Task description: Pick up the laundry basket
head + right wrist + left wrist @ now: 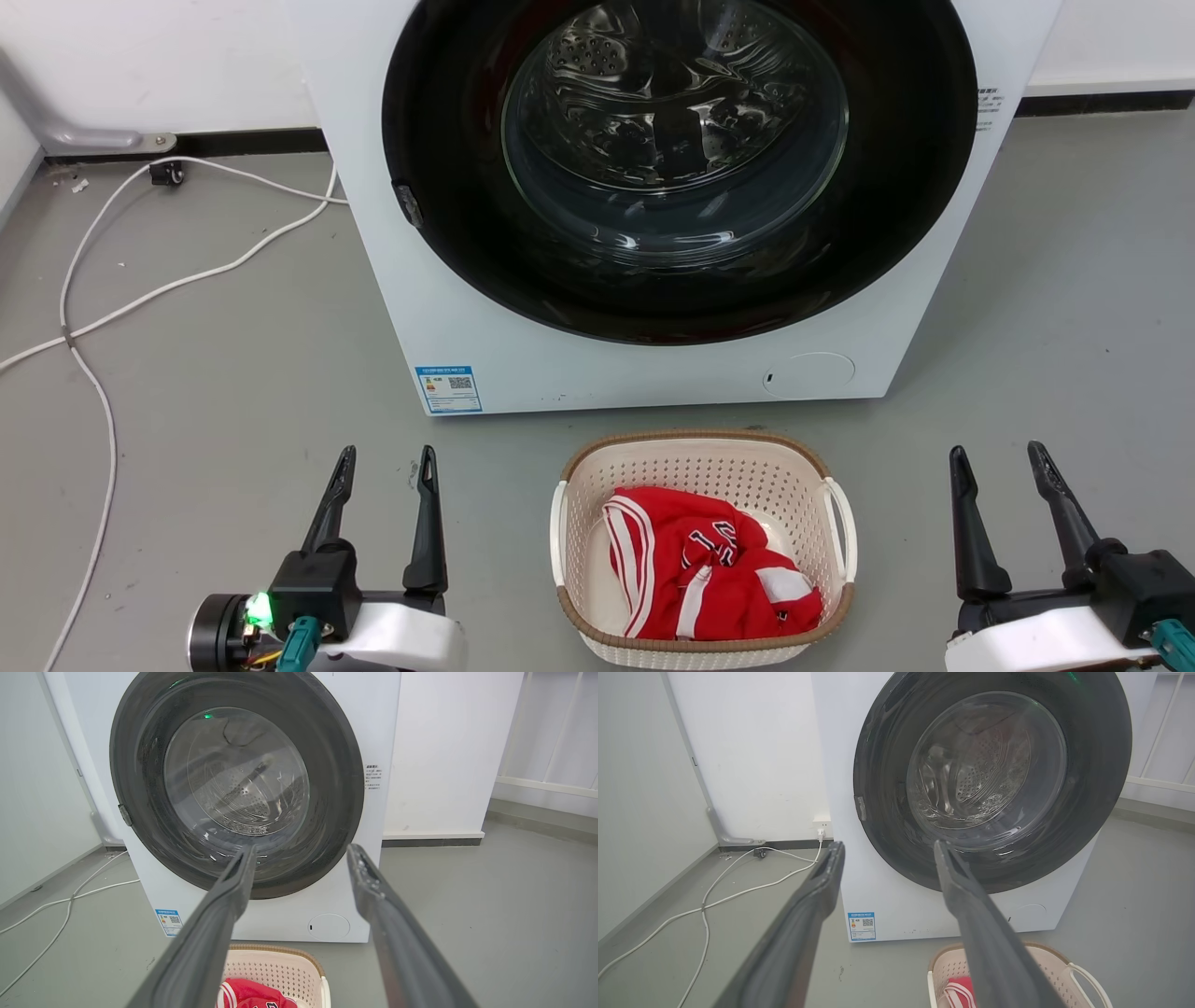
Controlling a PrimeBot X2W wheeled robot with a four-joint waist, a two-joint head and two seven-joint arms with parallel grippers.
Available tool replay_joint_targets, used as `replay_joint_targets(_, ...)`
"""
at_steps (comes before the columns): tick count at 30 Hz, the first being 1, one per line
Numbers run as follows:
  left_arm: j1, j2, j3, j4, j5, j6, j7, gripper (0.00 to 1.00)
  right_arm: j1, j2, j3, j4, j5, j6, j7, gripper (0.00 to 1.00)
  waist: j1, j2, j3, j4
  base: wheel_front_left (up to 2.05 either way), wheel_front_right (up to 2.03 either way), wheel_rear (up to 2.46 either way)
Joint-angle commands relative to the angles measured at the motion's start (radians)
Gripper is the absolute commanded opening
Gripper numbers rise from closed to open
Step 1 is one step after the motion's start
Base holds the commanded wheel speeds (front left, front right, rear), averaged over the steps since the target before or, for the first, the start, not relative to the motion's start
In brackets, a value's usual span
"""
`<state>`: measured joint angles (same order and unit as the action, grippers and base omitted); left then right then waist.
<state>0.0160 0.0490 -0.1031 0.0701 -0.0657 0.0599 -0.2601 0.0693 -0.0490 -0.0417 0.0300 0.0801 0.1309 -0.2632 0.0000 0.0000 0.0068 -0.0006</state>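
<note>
One basket (700,464) stands on the floor (233,392) in the lower middle of the head view, just in front of the one washer (523,355). It has two white handles (557,523), and one red garment (709,569) lies inside. It looks light and stiff, of smooth plastic, so the handles are probably the best places to hold. The left gripper (387,455) and the right gripper (997,451) are spread open and empty, one on each side, apart from the basket.
</note>
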Motion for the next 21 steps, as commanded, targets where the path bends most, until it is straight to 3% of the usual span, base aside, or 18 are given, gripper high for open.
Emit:
replay_joint_targets(1, 0.008, 0.002, 0.001, 0.002, 0.003, -0.002, -0.008, 1.0, 0.008, -0.002, 0.001, 0.001, 0.003, 0.0, -0.003, 1.0, 0.0, 0.0, 0.0, 0.0, 0.0, 0.0, 0.0)
replay_joint_targets(12, 0.01, 0.002, 0.0, 0.005, 0.003, 0.0, -0.008, 1.0, 0.01, -0.002, 0.007, 0.001, -0.004, 0.0, -0.002, 1.0, 0.0, 0.0, -0.001, 0.001, 0.0, 0.0, 0.0)
replay_joint_targets(21, -0.04, 0.002, -0.009, 0.052, 0.001, -0.043, -0.008, 1.0, -0.018, -0.002, -0.016, 0.022, -0.033, 0.0, -0.002, 1.0, 0.0, 0.0, 0.014, -0.002, 0.0, 0.0, 0.0)
